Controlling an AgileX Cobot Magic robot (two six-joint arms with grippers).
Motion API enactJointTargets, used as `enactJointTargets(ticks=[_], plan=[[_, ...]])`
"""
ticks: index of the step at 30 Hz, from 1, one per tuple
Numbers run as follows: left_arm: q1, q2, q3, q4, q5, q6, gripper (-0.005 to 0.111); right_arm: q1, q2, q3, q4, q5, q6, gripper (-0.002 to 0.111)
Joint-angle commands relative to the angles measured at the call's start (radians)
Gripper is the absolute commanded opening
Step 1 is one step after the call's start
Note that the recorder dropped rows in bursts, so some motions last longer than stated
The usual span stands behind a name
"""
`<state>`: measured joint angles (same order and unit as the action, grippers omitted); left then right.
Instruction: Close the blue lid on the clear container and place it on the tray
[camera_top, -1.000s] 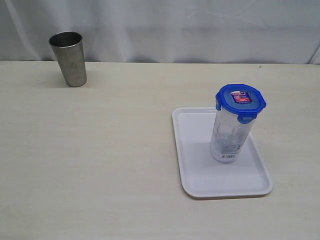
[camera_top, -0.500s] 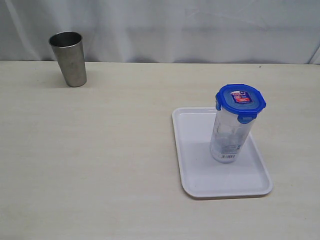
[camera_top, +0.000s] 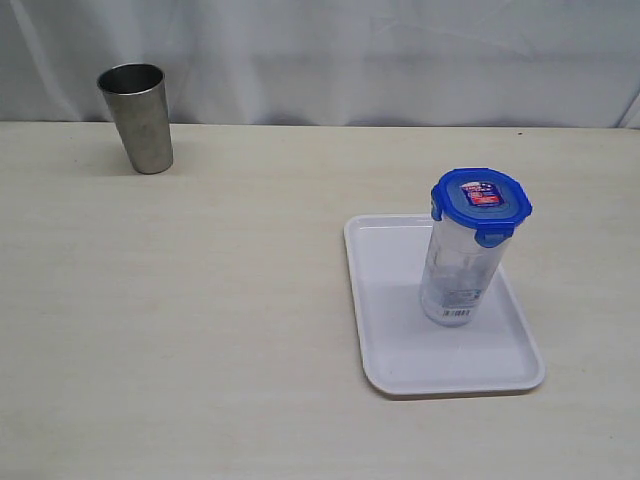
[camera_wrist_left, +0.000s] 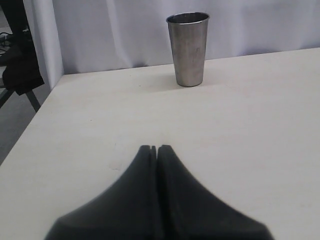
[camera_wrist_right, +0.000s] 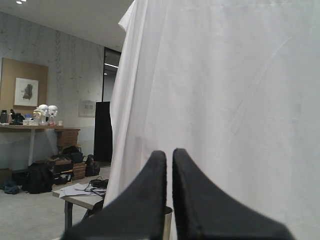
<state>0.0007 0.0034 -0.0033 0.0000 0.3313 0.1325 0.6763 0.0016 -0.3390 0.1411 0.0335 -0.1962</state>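
We had the clear container (camera_top: 458, 272) standing upright on the tray (camera_top: 400, 350), right side of the table (camera_top: 220, 300), long axis straight up. The blue lid (camera_top: 481, 205) sat square on its rim, sticker facing up. Whether every flap was snapped down, we could not tell from that angle.

And the arms? Neither showed in the exterior view at all. The left gripper (camera_wrist_left: 156, 149) had its fingertips pressed together on nothing, low over bare tabletop on the left. It looked toward the steel tumbler (camera_wrist_left: 188, 50) at the far left, so the container lay well off to its right and out of its camera's sight. The right gripper (camera_wrist_right: 169, 154) had its fingers drawn together too, with only a sliver between them and nothing pinched. It pointed at the white curtain (camera_wrist_right: 240, 100), no container in its view either.

So we judged the job as good as done: lidded and on the tray. If any touch-up were called for, say pressing a flap, the container sat on the right arm's side. That arm would have the shorter reach, coming down from above onto the lid along that vertical axis.
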Motion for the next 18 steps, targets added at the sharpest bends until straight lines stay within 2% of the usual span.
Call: enactJointTargets(ticks=[1, 14, 18], plan=[[0.005, -0.003, 0.003, 0.000, -0.009, -0.007, 0.000, -0.001, -0.002, 0.004, 0.001, -0.002, 0.002, 0.005], [0.005, -0.003, 0.003, 0.000, -0.009, -0.007, 0.000, -0.001, -0.002, 0.007, 0.001, 0.000, 0.002, 0.005], [0.005, -0.003, 0.003, 0.000, -0.009, -0.007, 0.000, -0.042, -0.002, 0.028, 0.001, -0.086, 0.002, 0.005]])
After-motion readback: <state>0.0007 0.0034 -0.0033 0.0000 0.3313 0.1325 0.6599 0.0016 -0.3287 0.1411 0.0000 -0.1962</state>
